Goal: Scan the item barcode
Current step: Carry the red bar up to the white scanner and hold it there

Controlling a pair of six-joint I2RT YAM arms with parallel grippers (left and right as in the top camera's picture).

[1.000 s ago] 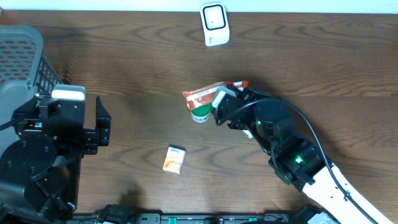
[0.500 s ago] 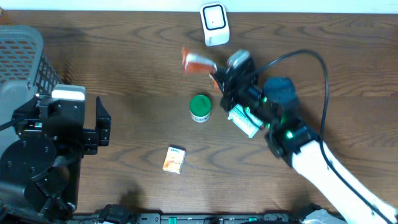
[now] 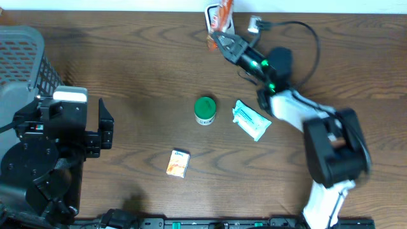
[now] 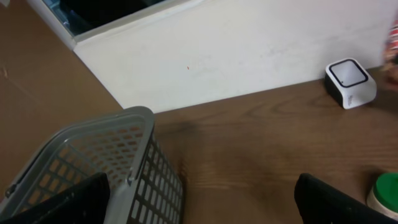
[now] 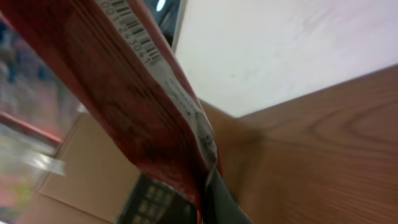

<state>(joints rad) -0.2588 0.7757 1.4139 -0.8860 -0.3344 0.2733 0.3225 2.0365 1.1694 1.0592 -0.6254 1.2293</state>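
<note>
A red-orange flat packet (image 3: 222, 13) is gripped by the right pincer (image 3: 219, 38) over the white box-shaped scanner (image 4: 350, 81); the left pincer (image 3: 107, 126) is held open.

Looks like a mock shop checkout to me — barcode scanner (image 4: 351, 82) on a wooden table (image 3: 140, 70), grey shopping basket (image 3: 22, 54) at one end.
</note>
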